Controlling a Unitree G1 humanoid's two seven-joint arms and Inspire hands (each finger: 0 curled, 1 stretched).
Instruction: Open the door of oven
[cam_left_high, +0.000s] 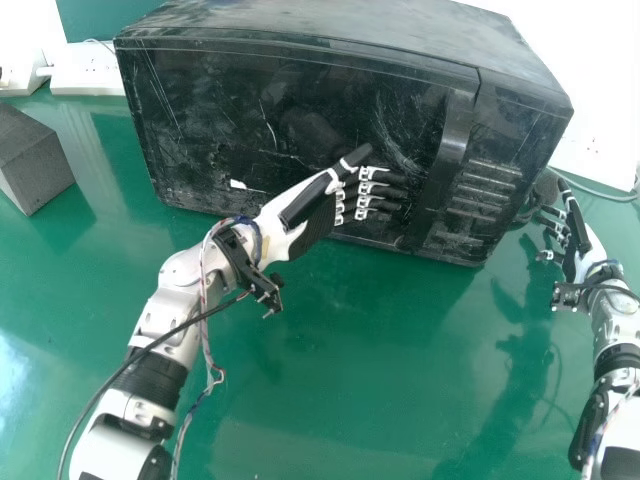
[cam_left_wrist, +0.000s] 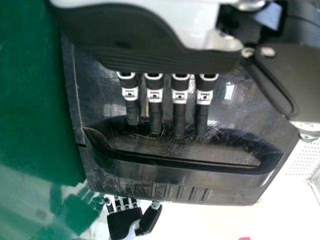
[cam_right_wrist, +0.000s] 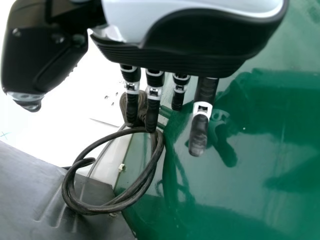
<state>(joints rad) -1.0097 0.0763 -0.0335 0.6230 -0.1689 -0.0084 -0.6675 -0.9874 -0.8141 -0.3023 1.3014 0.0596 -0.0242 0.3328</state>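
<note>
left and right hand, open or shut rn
Left hand: open, fingers straight, near the door handle, not gripping it.
Right hand: open, holding nothing, beside the oven.

Site: likely a robotics lab. Indicators: green worktop (cam_left_high: 400, 350) under the oven (cam_left_high: 280, 100), socket strip (cam_left_high: 88, 80) left of it, exposed arm wiring (cam_left_high: 217, 377) in front.

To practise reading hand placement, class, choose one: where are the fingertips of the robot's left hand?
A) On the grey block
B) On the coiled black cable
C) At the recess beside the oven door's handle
C: in the left wrist view, the left hand has its straight fingers ending at the recess beside the handle.
</note>
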